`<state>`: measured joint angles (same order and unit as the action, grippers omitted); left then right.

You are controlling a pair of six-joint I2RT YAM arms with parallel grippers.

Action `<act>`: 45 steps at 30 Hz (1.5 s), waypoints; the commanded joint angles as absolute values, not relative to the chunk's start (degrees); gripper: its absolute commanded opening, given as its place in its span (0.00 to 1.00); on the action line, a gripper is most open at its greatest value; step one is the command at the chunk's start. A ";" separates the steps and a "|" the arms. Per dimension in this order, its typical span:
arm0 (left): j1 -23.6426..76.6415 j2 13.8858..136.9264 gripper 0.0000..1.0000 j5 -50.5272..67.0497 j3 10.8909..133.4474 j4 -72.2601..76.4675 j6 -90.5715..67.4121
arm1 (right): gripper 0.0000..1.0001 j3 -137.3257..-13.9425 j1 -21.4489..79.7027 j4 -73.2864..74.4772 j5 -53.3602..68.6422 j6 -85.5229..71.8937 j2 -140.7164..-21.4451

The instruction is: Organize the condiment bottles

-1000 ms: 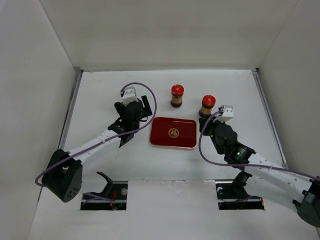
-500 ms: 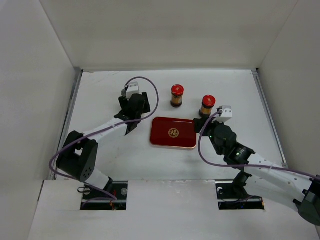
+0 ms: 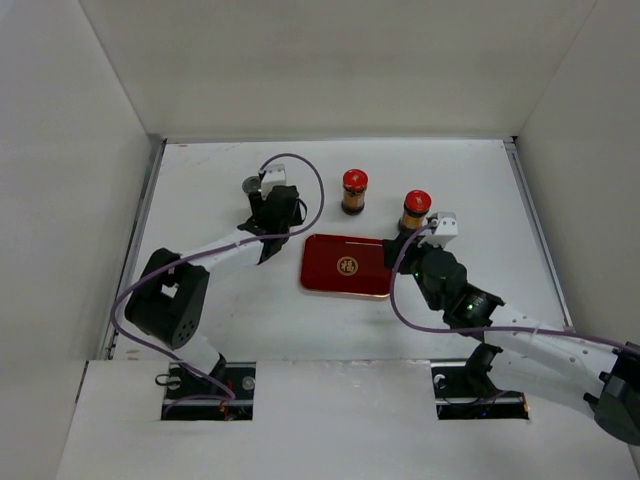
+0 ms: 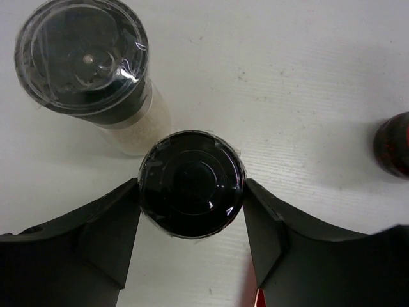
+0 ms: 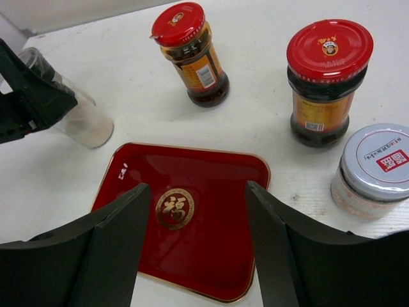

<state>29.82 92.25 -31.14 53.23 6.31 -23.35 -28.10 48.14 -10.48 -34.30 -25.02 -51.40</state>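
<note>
We take the red tray (image 3: 320,266) as our landmark on the white tabletop (image 3: 200,310). Off the tray's far left corner, the left gripper (image 4: 192,187) is closed on a black-capped jar (image 4: 192,173), one finger pressed against each side of it, and the jar stands upright on the tabletop. A little farther from the tray on that same side stands a clear grinder (image 4: 83,57) with a black top. It is also upright and sits just beside the held jar, though we cannot tell whether the two touch. Beyond the tray's far edge stand two brown jars with red caps, both upright and clear of the tray. One (image 5: 190,51) is past the middle of that edge and the other (image 5: 326,77) is off the far right corner. Just right of the tray, nearer to us than that second jar, sits a short pale jar (image 5: 377,166) with a whitish lid bearing a red label. The right gripper (image 5: 196,187) hangs over the tray's right half with its fingers spread wide, holding nothing. The tray's gold emblem (image 5: 175,208) shows between them.
</note>
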 commanded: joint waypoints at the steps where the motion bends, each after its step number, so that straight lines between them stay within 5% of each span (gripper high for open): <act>1: 32.99 84.57 0.33 -34.97 52.13 10.19 -23.03 | 0.67 -28.30 48.82 -13.89 -35.07 -24.52 -51.06; 11: 46.35 75.15 0.32 -35.95 46.32 12.65 -25.66 | 0.70 -28.21 48.21 -13.98 -35.16 -24.52 -52.21; 26: 50.32 86.74 0.37 -36.65 47.72 18.45 -25.31 | 0.77 -29.79 45.83 -12.30 -35.25 -25.58 -52.03; 37: 51.28 85.70 0.88 -39.11 46.67 19.95 -23.38 | 1.00 -41.82 38.46 -6.16 -36.12 -23.47 -61.69; 45: 52.25 68.84 0.96 -38.32 38.34 22.67 -23.38 | 1.00 -51.05 30.46 -0.53 -35.60 -18.81 -72.58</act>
